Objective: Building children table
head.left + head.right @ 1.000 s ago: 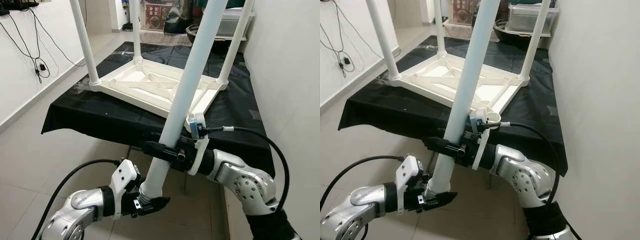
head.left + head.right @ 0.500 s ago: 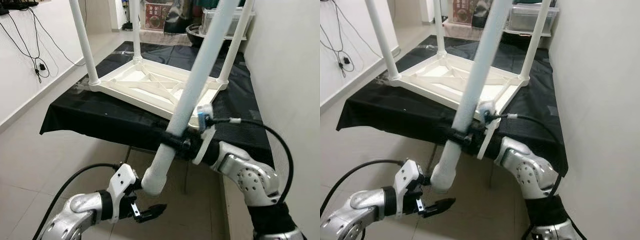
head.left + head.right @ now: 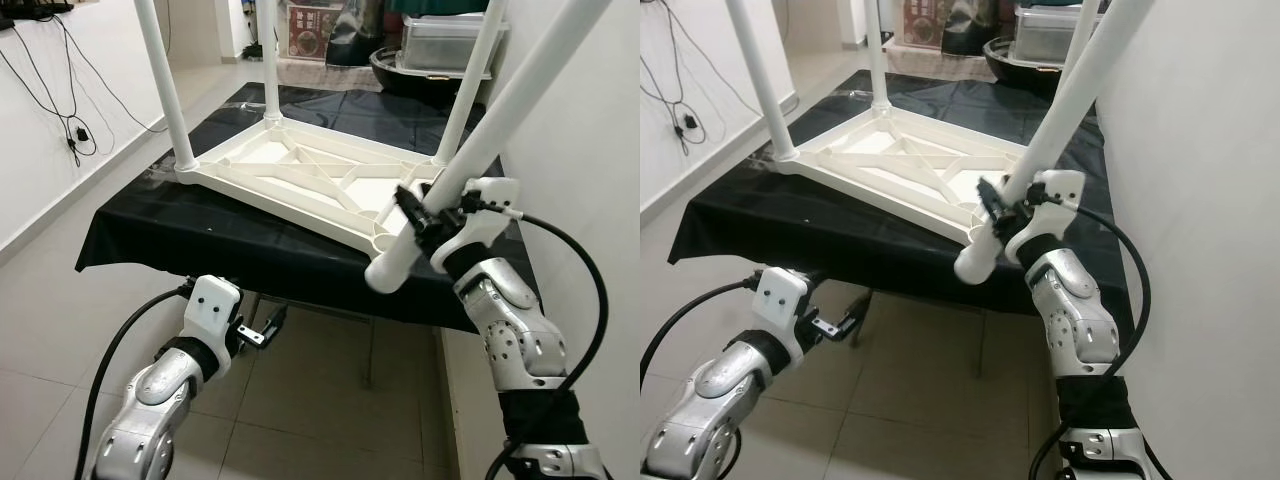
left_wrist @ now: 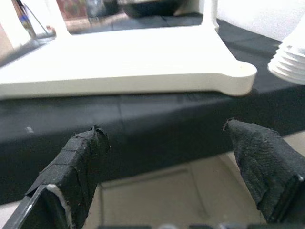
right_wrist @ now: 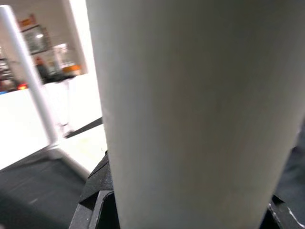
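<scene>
While slanted above the tabletop [image 3: 300,180], white leg [image 3: 480,150] clamped in right gripper [image 3: 425,215]; left gripper [image 3: 265,325] agape, empty.

Home interior: tiled floor [image 3: 40,300], white walls [image 3: 70,70], cloth-draped table [image 3: 250,250], storage clutter [image 3: 440,50] behind.

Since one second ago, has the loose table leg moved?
Yes. The loose leg, held by the right gripper, swung right and up toward the tabletop's empty near corner.
</scene>
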Robot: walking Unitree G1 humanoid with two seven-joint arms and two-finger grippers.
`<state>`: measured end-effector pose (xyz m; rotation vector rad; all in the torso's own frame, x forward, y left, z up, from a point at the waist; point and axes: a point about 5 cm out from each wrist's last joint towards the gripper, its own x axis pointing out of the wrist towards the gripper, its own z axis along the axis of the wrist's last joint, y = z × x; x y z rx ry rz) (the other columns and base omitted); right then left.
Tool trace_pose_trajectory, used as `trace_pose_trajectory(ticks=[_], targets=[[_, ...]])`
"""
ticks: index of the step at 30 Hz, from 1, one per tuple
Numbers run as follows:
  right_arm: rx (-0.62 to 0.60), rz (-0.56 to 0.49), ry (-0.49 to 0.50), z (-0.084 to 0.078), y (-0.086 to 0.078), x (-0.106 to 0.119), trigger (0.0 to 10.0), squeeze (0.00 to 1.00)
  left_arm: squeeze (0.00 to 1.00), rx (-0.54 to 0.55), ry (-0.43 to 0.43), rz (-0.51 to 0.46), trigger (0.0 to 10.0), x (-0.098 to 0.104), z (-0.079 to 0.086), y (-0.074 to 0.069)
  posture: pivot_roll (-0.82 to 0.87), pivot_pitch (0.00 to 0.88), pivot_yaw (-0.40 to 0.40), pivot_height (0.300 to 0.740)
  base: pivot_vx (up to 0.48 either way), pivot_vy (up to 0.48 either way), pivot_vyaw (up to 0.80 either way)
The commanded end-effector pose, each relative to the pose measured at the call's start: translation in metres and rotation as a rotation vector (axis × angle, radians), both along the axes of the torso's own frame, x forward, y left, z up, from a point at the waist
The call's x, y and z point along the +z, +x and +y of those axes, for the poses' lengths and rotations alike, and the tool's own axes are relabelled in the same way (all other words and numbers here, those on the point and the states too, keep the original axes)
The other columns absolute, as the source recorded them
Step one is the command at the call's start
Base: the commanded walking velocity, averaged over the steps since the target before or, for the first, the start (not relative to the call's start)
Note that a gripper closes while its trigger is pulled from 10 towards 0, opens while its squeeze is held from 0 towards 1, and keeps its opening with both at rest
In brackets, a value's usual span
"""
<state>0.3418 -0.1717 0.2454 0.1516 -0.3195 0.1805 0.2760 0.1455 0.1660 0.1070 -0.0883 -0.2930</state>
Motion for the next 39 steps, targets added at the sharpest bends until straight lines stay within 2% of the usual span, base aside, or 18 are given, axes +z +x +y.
trace_pose_trajectory(ticks=[1, 4, 8, 22, 29, 39], targets=[[-0.059, -0.038, 0.0, 0.0, 0.001, 0.005, 10.0, 0.0, 0.0, 0.085, 0.004, -0.06, 10.0, 0.008, 0.004, 0.001, 0.06, 0.071, -0.03, 0.74, 0.0, 0.0, 0.0], [-0.067, -0.035, -0.002, 0.007, 0.002, 0.0, 10.0, 0.0, 0.0, 0.144, -0.008, -0.085, 10.0, 0.01, 0.004, 0.003, 0.06, 0.068, -0.028, 0.74, 0.0, 0.0, 0.0], [-0.056, -0.027, 0.001, 0.012, 0.002, -0.005, 10.0, 0.0, 0.0, 0.146, -0.007, -0.097, 10.0, 0.012, 0.004, 0.004, 0.07, 0.064, -0.03, 0.74, 0.189, 0.0, 0.0], [-0.077, -0.044, 0.008, 0.014, 0.003, -0.004, 10.0, 0.0, 0.0, 0.149, 0.019, -0.116, 10.0, 0.013, 0.002, 0.006, 0.07, 0.05, -0.028, 0.74, 0.278, 0.0, 0.0], [-0.091, -0.058, 0.017, 0.014, 0.003, -0.003, 10.0, 0.0, 0.0, 0.142, 0.004, -0.11, 10.0, 0.011, 0.0, 0.007, 0.07, 0.043, -0.027, 0.74, 0.313, 0.0, 0.0], [-0.125, -0.098, 0.055, 0.007, 0.004, 0.007, 10.0, 0.0, 0.0, 0.139, 0.008, -0.117, 10.0, 0.013, 0.0, 0.009, 0.07, 0.051, -0.022, 0.74, 0.313, 0.0, 0.0]])
